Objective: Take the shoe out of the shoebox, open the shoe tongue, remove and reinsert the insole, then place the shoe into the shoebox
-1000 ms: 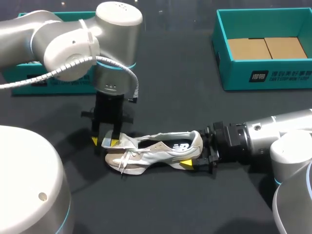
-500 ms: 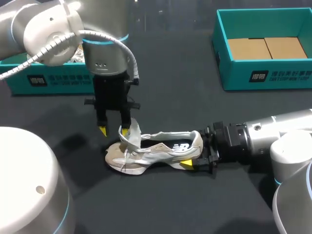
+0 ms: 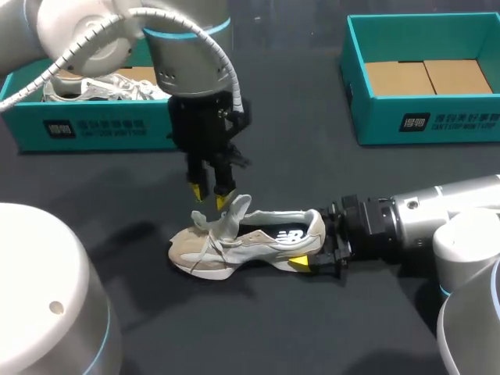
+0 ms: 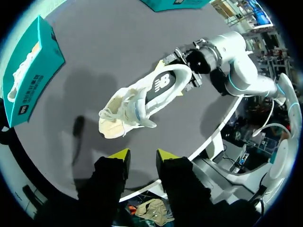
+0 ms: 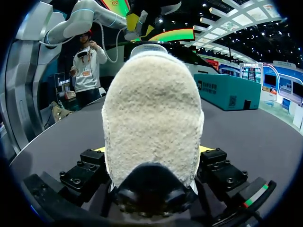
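Left gripper (image 3: pixel 208 195) lifts away empty, fingers apart — tongue (image 3: pixel 233 212) now stands open; right gripper (image 3: pixel 319 244) clamps the shoe (image 3: pixel 234 248); insole (image 3: pixel 286 233) next

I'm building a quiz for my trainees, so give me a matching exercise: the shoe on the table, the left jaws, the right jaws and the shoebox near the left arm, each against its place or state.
Things:
1. shoe
2. left jaws
3. right jaws
4. shoebox near the left arm

States:
A. shut on the heel
B. holds a second shoe
C. on the table, tongue raised
D. open, well clear of the tongue

Pairs: 1-C, 2-D, 3-A, 4-B.
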